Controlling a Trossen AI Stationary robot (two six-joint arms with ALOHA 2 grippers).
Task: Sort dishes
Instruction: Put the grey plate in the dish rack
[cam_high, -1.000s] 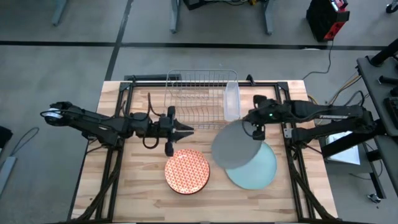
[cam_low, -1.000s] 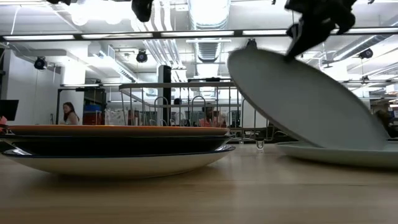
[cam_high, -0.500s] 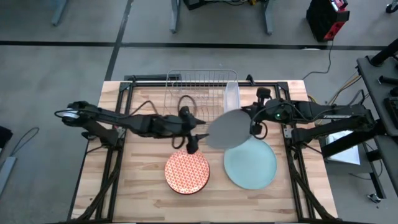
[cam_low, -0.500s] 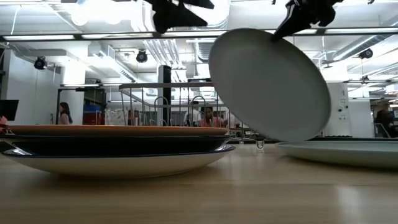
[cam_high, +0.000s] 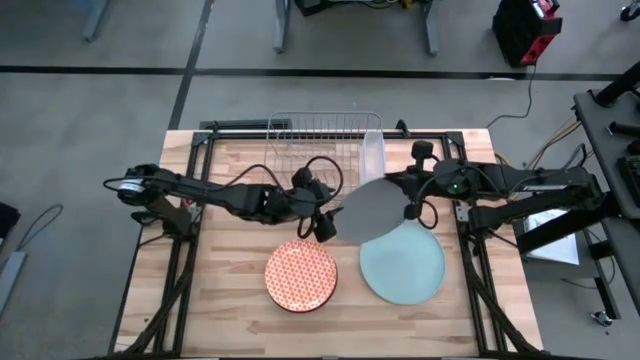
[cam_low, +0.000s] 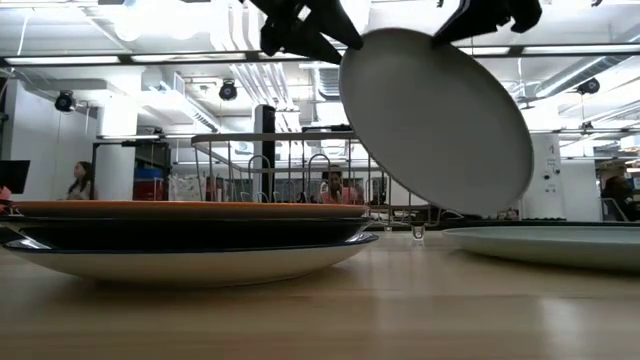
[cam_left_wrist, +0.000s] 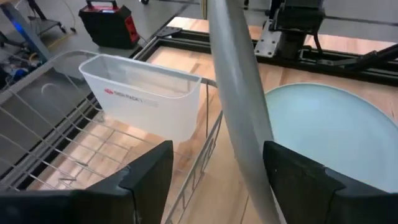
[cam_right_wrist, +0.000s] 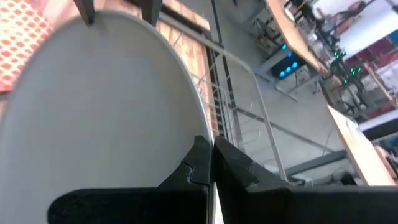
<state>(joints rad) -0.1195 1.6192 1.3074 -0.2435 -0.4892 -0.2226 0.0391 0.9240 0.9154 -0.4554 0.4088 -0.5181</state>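
My right gripper is shut on the large grey plate, which it holds tilted in the air over the pale blue plate lying flat on the table. My left gripper is open at the grey plate's left rim. In the left wrist view its two fingers stand on either side of that rim without touching it. The orange-and-white patterned plate tops a stack of plates. My right gripper pinches the grey plate's rim on its right side between its two fingers. It comes from the table's right, slanting down. The plate hangs tilted, its left rim higher, clear of the pale blue plate and the table.
A wire rack stands at the table's far side, with a clear plastic tub at its right end, just behind the grey plate. Bare wood lies at the near left. People show in the room beyond.
My right gripper has lifted the grey plate, which leaned on the pale blue plate, clear of it and carried it a little toward the table's left and far side. My left gripper has gone toward the table's right edge, and its open fingers now straddle the plate's left rim.
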